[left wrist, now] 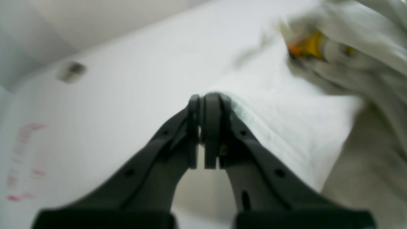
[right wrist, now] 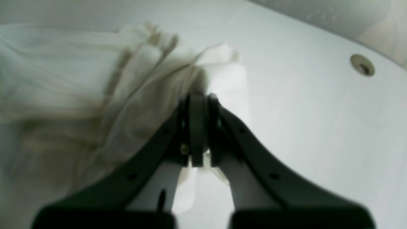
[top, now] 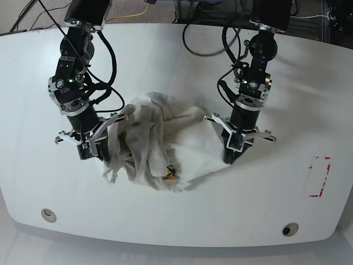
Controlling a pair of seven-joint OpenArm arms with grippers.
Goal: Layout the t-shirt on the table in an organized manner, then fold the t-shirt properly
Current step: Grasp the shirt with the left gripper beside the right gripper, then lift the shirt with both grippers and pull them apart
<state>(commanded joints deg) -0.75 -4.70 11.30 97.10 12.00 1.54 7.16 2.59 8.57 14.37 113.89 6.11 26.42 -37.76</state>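
I am keeping both end effectors at the two sides of the t-shirt (top: pixel 149 138), which is lying in a crumpled heap between them on the table (top: pixel 132 215). With the left end effector (left wrist: pixel 203 98) I am gripping the cloth; its fingertips are closing together on an edge of the t-shirt, and a pale flap is stretching from there toward the heap. With the right end effector (right wrist: pixel 199 98) I am also pinching the cloth, its tips coming together on the opposite side of the t-shirt.

The middle of the t-shirt is bunching into long, uneven folds, and a small part of the yellow-orange graphic (top: pixel 170 173) is showing near the lower edge of the heap in the base view. In this same view, one grommet hole (top: pixel 48 215) is appearing at the lower left and another grommet hole (top: pixel 290 229) at the lower right. The red rectangle mark (top: pixel 320 176) is lying to the right of the t-shirt, well apart from it.
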